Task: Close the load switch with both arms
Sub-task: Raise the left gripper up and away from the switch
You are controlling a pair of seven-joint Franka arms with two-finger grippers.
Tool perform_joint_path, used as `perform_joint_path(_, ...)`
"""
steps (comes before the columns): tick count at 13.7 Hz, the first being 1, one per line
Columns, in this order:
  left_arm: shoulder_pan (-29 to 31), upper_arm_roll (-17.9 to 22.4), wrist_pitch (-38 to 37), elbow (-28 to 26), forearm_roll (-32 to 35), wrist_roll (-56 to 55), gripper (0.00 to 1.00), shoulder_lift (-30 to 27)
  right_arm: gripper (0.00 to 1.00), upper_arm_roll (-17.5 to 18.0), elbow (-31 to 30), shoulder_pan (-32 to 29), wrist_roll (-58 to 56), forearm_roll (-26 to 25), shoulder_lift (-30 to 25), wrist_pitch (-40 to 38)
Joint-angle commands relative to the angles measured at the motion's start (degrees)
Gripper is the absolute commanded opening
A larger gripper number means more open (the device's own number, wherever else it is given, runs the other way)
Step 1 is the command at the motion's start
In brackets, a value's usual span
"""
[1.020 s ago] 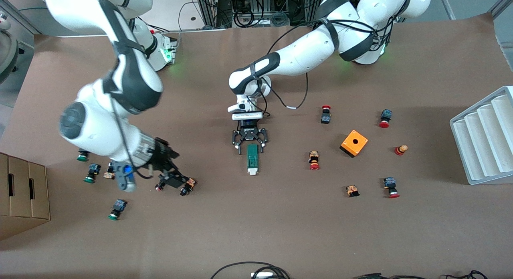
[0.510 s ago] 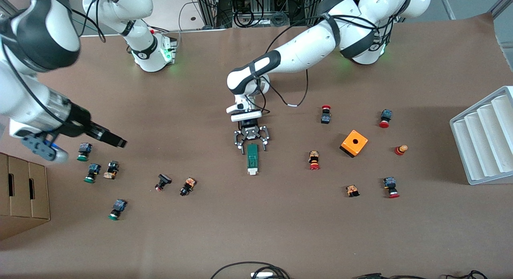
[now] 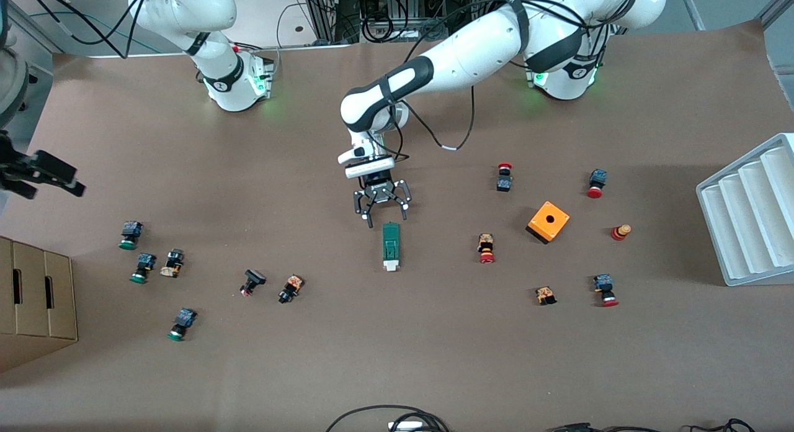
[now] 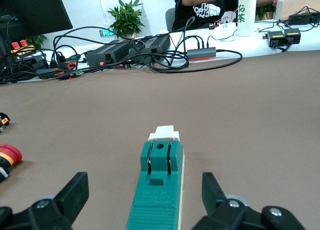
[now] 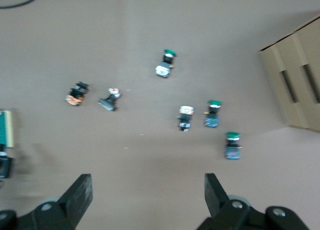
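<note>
Dark-green load switch [image 3: 391, 246] lying flat on the brown table [image 3: 434, 357] near its middle, white tab at the end nearer the front camera. Long axis running straight from the robots' side toward that camera.

Left gripper [image 3: 383, 207] just off the switch's green end, on the robots' side, fingers spread wide, holding nothing, not touching the switch. Fingers in line with the long axis, so a short advance along it would likely bring them astride the green body. By far the nearer of the two.

Right gripper [image 3: 53, 171] at the edge of the table's right-arm end, well apart from the switch, fingers open and empty, high over a scatter of small push buttons [image 3: 146, 266] and near a cardboard box [image 3: 34, 301]. Seemingly a long reach away from helping.

Left wrist view: switch [image 4: 157, 190] centred between the two open fingertips [image 4: 75, 190], slotted green top and white tab [image 4: 163, 133] plain to see, detail lost in the front view. Right wrist view: buttons [image 5: 212, 114] and box [image 5: 295, 85] from above, only a sliver of the switch [image 5: 5, 129] at the edge. Front view alone showing both arms together. Orange cube [image 3: 548, 221] and white tray [image 3: 750, 208] toward the left arm's end, uninvolved.
</note>
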Motion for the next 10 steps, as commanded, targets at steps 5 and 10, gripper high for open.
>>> perform_joint_path(5,-0.89,0.59,4.56,-0.38,-12.23,9.93,1.0,-10.53,1.0,-0.11,-7.16,0.53,-2.28,-4.24,-5.27,3.91)
perform_joint_path(10,-0.28,0.67,6.07,-0.12,-23.36,25.88,1.0,-17.9,1.0,-0.2,-4.7,0.36,-2.36,-3.8,-3.07,-1.45)
